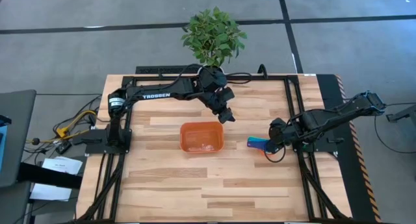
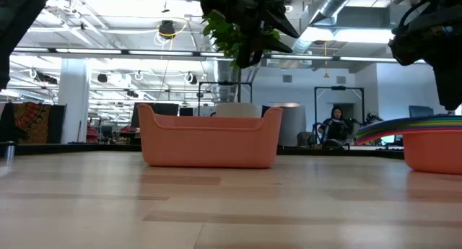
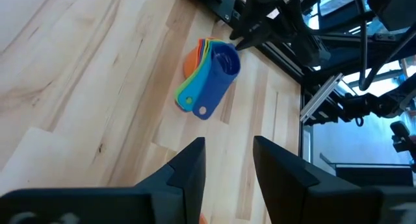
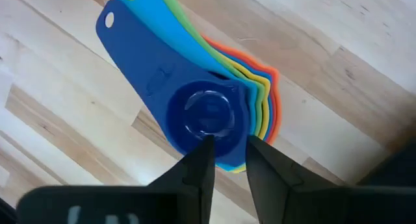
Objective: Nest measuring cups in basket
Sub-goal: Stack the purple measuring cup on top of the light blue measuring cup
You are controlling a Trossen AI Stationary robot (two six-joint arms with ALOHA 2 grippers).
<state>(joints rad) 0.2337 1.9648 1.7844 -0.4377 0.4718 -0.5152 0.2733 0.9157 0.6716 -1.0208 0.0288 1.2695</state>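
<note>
The measuring cups (image 1: 257, 143) sit nested in one stack on the table, right of the basket, with the dark blue one on top (image 4: 195, 107) and their handles fanned toward the basket. The stack also shows in the left wrist view (image 3: 209, 74) and the low view (image 2: 432, 142). The orange basket (image 1: 202, 137) stands mid-table (image 2: 209, 139). My right gripper (image 4: 229, 146) is open and points down over the stack's bowls (image 1: 275, 139). My left gripper (image 3: 229, 160) is open and hovers above the basket's far right corner (image 1: 226, 113), touching nothing. My right gripper comes at the stack from above. One fingertip (image 4: 207, 146) shows over the dark blue bowl (image 4: 203, 117) and the other (image 4: 255, 149) over the outer rims (image 4: 263, 107). I cannot tell whether either touches. The stack rests on the table.
A potted plant (image 1: 212, 34) stands at the table's far edge, behind my left arm. Dark frame rails (image 1: 296, 100) run along the table's sides. Bare wood lies near the basket's front (image 1: 208, 185). A person (image 2: 336, 125) sits far off in the room.
</note>
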